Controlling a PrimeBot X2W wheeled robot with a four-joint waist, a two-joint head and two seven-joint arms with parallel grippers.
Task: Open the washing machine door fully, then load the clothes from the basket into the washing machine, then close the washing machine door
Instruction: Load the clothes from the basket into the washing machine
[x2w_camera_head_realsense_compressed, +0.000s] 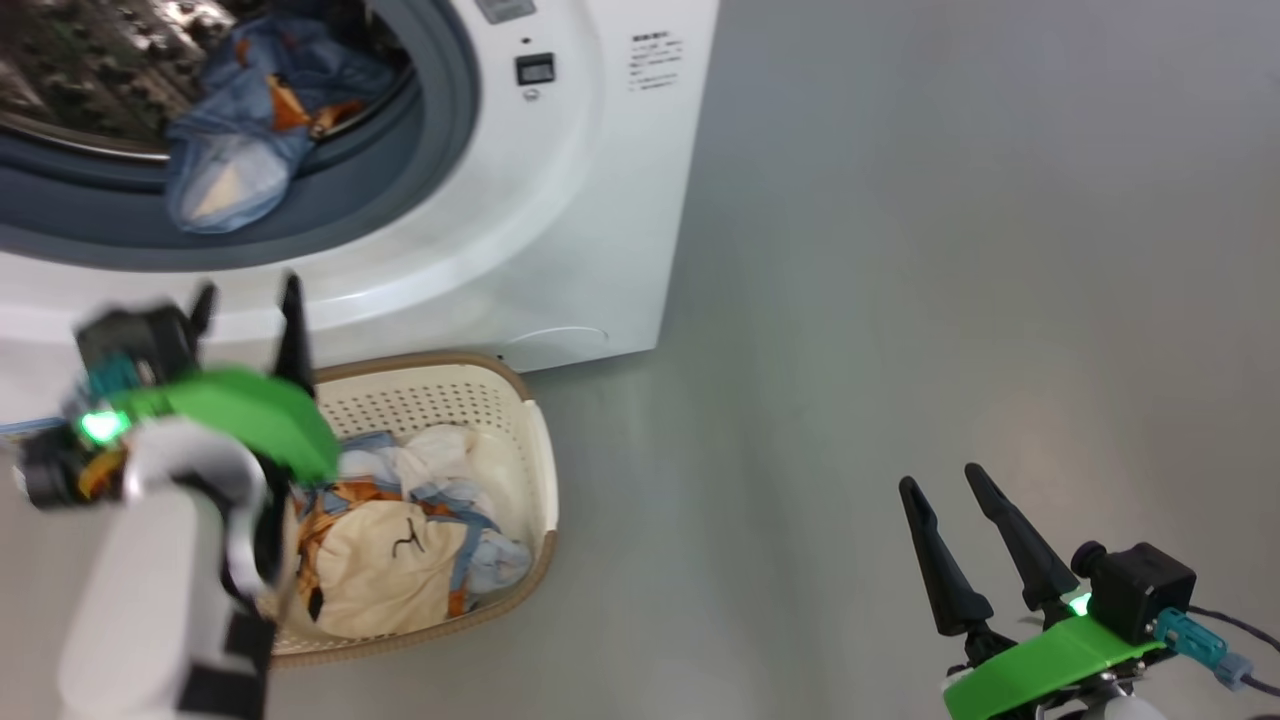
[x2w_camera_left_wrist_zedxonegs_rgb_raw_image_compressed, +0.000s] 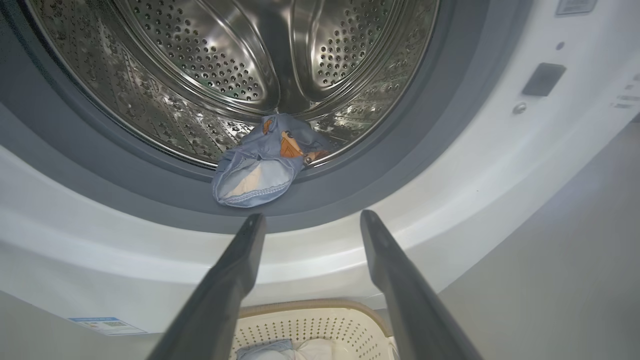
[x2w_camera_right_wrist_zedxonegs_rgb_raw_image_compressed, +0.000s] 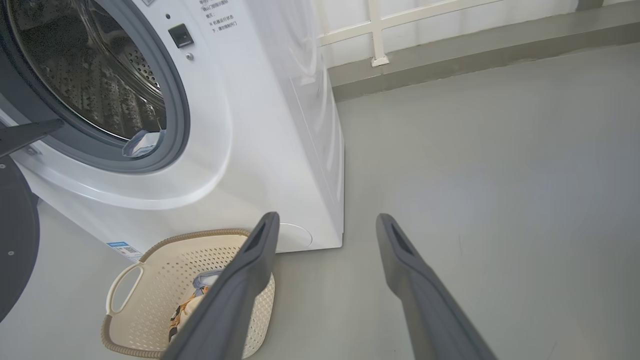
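Grey floor (x2w_camera_head_realsense_compressed: 900, 250) bears basket (x2w_camera_head_realsense_compressed: 537, 440) by washing machine (x2w_camera_head_realsense_compressed: 600, 200); left gripper (x2w_camera_head_realsense_compressed: 248, 295), right gripper (x2w_camera_head_realsense_compressed: 940, 482) gape empty.

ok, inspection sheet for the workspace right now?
Surface: grey floor.
Job's things: washer, door open; one blue garment hanging over the seal; basket in front, clothes in it.
Clutter: nothing seen.
Tools: left tool open, empty, above the basket, pointing at the drum; right tool open, empty, over the floor.
Cables: teal cable plug at the right wrist.
Surroundings: white railing behind the washer.
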